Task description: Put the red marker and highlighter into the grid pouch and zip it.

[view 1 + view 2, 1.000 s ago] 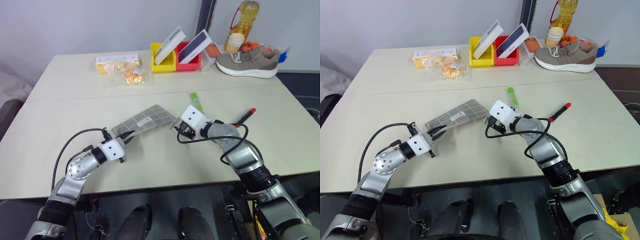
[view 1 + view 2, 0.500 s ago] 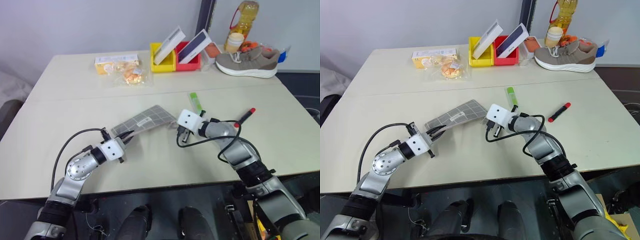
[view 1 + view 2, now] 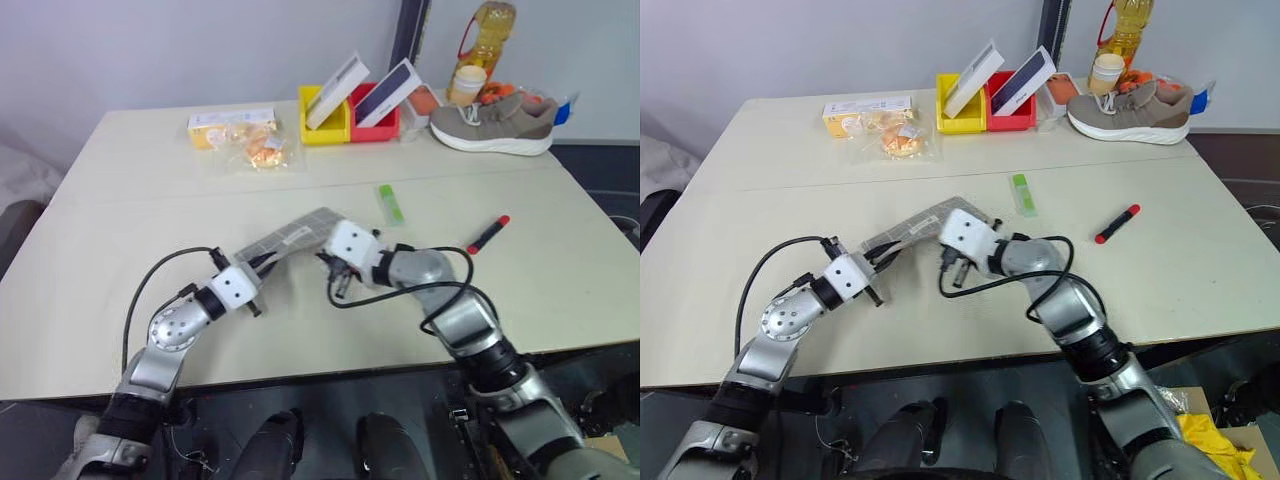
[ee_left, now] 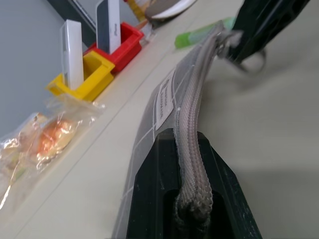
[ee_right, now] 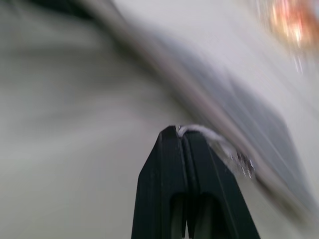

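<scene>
Left tool [image 4: 192,199] is clamped on the near end of the grid pouch [image 3: 290,237], its two black fingers pinching the zipper edge, as the left wrist view shows: the woven zipper tape runs straight out from between them. That grip seems meant to anchor one end, lifting the pouch off the tabletop [image 3: 120,290] so the zipper line stands taut and reachable. Right tool [image 5: 185,142] has its fingers pressed together on a small whitish cord or pull tab at the far end of the same edge; the right wrist view is smeared, so I cannot say for certain that it is the zipper pull, though the position fits. Judging from this, the step in hand is opening the zipper: one end held firm, the other drawn along.

Both items to be packed lie outside the pouch. Just beyond it rests the highlighter [image 3: 390,204], flat on the tabletop and apart from both tools. Farther to the robot's right lies the red marker [image 3: 488,234], well apart from the pouch, angled with its red end away from the robot.

At the far edge sit a yellow bin [image 3: 325,125] and a red bin [image 3: 378,122] holding upright cards, a clear snack bag [image 3: 255,150], a shoe [image 3: 495,122] and a bottle [image 3: 490,35], none involved in the work.
</scene>
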Motion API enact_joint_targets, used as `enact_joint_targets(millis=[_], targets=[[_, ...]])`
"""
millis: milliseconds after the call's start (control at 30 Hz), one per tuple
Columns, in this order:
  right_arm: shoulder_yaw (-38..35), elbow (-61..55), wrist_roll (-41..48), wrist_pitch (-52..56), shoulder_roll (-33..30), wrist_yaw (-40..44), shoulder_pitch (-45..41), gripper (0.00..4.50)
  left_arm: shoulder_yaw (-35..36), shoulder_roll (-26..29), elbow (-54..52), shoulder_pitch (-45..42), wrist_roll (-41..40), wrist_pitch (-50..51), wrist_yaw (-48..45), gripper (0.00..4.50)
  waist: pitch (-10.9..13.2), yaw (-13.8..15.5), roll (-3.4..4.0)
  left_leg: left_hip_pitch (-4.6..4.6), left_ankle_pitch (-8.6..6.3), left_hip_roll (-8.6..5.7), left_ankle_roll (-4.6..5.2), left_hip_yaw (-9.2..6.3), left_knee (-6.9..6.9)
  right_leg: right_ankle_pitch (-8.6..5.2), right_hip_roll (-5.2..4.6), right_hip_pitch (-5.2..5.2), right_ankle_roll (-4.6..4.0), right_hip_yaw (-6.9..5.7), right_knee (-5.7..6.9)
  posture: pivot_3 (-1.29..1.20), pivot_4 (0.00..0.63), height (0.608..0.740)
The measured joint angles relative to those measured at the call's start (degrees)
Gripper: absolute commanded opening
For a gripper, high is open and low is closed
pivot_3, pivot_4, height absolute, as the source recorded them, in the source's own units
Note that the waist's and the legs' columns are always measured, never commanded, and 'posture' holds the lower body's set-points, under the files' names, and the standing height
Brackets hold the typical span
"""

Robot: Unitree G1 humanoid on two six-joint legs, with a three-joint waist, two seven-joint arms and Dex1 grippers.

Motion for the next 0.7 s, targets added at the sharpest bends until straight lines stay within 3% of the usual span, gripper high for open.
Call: enact_joint_targets(millis=[267, 433, 567, 700], targets=[[5.41, -1.41, 0.28, 2.54, 6.35, -0.25, -3.76, 0.04, -0.58, -2.12, 0.01, -1.11, 0.01, 2.03, 0.0, 0.0, -0.01, -0.04, -0.01, 0.0, 0.0, -0.01, 0.0, -0.02, 0.02, 0.0, 0.02, -0.01, 0.01, -0.01, 0.01, 0.0, 0.15, 0.74], [6.02, -1.41, 0.4, 2.54, 6.05, 0.8, -4.73, 0.04, -0.75, -3.56, 0.0, -1.29, -0.1, 2.63, 0.56, 0.0, -0.01, 0.02, -0.02, 0.0, 0.0, -0.03, 0.0, -0.02, 0.03, 0.0, 0.01, 0.01, 0.0, -0.02, 0.0, 0.0, 0.15, 0.74], [5.14, -1.8, 2.18, 3.81, 3.77, 2.13, -4.61, 1.27, -0.76, -4.03, 0.0, -1.57, -0.16, 3.68, 1.0, 0.0, -0.01, 0.0, -0.02, 0.0, 0.0, -0.03, 0.0, -0.02, 0.03, 0.0, 0.0, 0.0, 0.01, -0.02, 0.01, 0.0, 0.15, 0.74], [0.4, -3.28, 3.89, 5.68, -1.02, 2.15, -2.89, 3.38, -0.27, -3.85, -0.02, -1.54, -0.16, 4.23, 1.5, 0.0, -0.02, 0.15, -0.03, 0.0, 0.0, -0.04, 0.0, -0.02, 0.05, 0.0, 0.0, 0.03, 0.01, -0.02, 0.0, 0.0, 0.15, 0.74]])
